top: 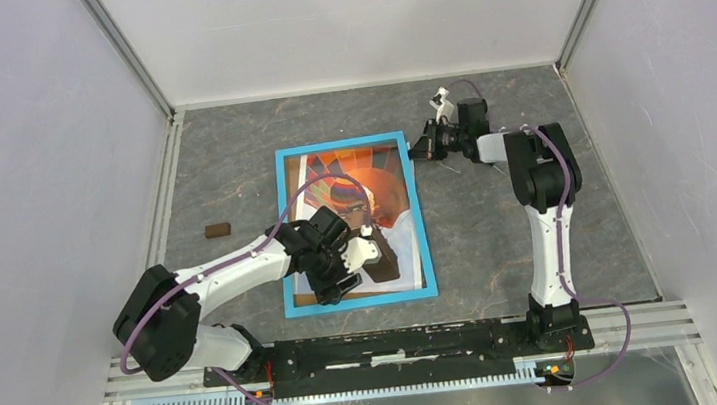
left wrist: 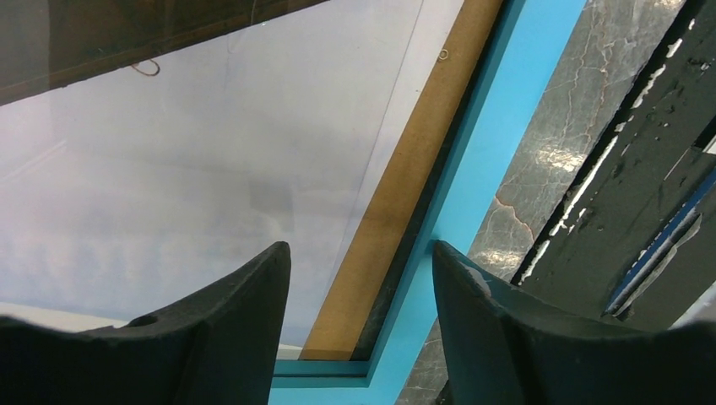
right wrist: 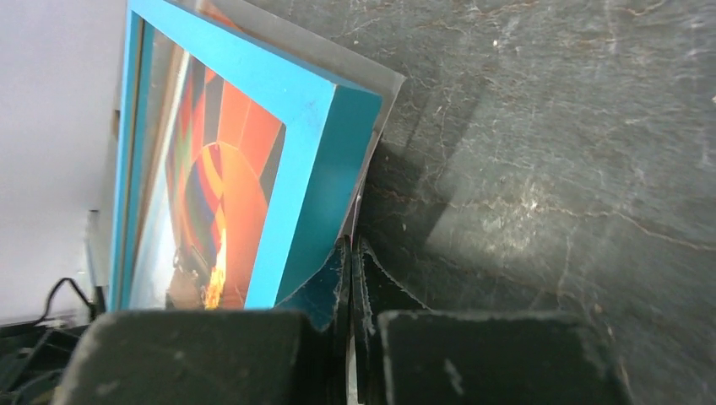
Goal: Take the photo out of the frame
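Observation:
The frame (top: 283, 232), with a thin bright-blue border, lies flat on the grey table. The photo (top: 389, 195), an orange hot air balloon, shows face up inside it. My left gripper (top: 350, 259) hovers over the frame's near part. It is open (left wrist: 361, 253), one finger above the pale photo (left wrist: 211, 169) and the other above the blue border (left wrist: 473, 194), with a brown fibreboard strip (left wrist: 397, 194) between them. My right gripper (top: 419, 151) sits at the frame's far right corner (right wrist: 295, 101), jaws shut (right wrist: 350, 249). A thin grey sheet edge (right wrist: 390, 83) runs down to its fingertips; whether it is pinched I cannot tell.
A small brown block (top: 218, 229) lies on the table left of the frame. White walls close in the table on three sides. A black and metal rail (top: 400, 344) carrying both arm bases runs along the near edge.

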Tool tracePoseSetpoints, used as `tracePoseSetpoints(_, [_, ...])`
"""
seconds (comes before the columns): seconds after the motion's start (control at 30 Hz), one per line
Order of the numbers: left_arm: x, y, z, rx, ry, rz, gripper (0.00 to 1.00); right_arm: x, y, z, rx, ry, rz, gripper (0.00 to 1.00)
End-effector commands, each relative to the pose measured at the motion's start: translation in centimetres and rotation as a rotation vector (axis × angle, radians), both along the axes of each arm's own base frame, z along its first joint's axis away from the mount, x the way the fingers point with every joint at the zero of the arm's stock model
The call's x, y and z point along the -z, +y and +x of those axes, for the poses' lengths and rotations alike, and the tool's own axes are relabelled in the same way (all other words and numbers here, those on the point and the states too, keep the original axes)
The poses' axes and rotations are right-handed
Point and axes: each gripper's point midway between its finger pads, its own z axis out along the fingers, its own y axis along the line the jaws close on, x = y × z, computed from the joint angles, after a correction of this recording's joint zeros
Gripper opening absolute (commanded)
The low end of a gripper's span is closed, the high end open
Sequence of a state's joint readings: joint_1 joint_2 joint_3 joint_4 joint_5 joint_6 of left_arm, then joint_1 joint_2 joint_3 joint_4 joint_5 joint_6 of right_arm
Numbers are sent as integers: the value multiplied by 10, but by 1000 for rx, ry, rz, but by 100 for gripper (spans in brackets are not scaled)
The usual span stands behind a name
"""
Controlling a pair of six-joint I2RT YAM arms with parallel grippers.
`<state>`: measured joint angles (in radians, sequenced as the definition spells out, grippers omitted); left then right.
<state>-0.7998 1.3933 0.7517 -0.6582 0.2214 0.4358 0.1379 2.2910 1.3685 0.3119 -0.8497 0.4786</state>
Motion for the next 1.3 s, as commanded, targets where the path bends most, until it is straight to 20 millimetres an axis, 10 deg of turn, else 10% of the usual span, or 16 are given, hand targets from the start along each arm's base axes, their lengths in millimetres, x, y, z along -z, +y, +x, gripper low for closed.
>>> tracePoseSetpoints(0.0, [31, 17, 36, -17, -174, 108, 70, -46, -14, 16, -2, -183, -198, 0])
tracePoseSetpoints(0.43, [32, 15, 38, -22, -176, 105, 74, -105, -48, 43, 56, -382, -486, 0])
tracePoseSetpoints(0.63, [29, 12, 39, -30, -172, 95, 74, -68, -35, 47, -16, -279, -435, 0])
tracePoseSetpoints(0.77, [29, 13, 38, -30, -172, 97, 74, -37, -30, 30, -31, -168, -369, 26])
tracePoseSetpoints(0.93, [28, 12, 38, -30, -175, 91, 75, -10, -32, 5, -44, -86, -340, 33])
tracePoseSetpoints(1.27, [27, 10, 39, -34, -179, 81, 75, 4, -61, 2, 36, -65, -355, 49])
